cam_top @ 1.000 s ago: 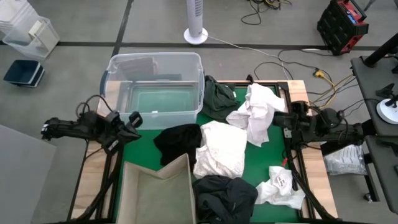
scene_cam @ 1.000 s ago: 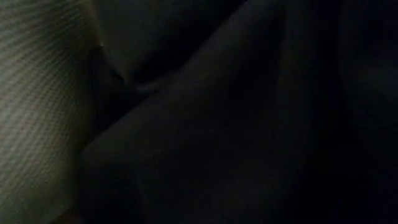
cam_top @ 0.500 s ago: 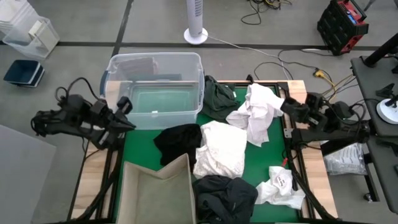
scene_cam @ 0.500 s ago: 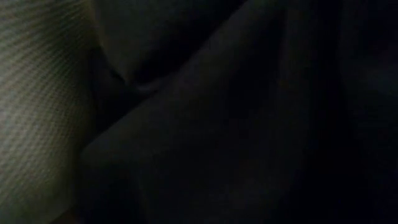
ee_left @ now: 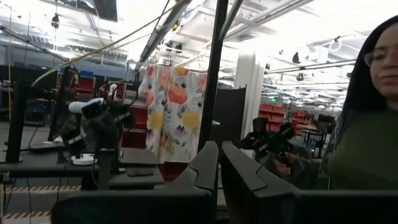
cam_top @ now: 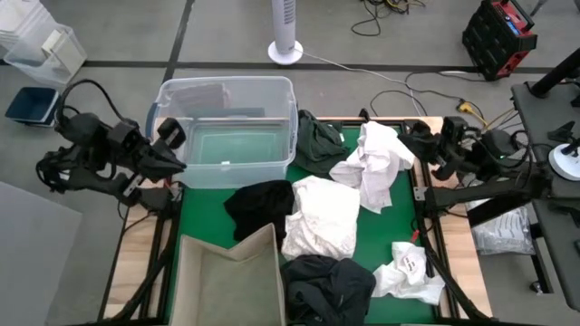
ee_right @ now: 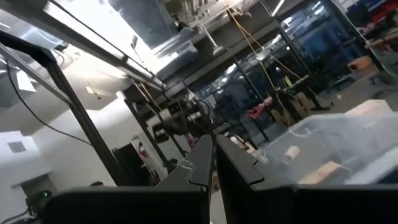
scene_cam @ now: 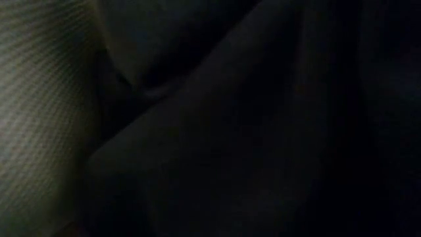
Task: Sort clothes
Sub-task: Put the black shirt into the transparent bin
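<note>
Several clothes lie on the green mat: a dark green one at the far side, two white ones in the middle, a black one, a dark grey one at the near edge and a small white one. My left gripper is shut and empty, raised over the table's left edge beside the clear tub. My right gripper is shut and empty, raised over the right edge near the far white garment. Both wrist views show closed fingers pointing out into the room.
A clear plastic tub stands at the far left of the table and a beige fabric bin at the near left. Dark cloth and the bin's wall fill the low view. A person shows beyond the table.
Both arms have risen and tipped their grippers upward, staying shut and empty. The right gripper has also rolled about its own axis. No garment has moved.
</note>
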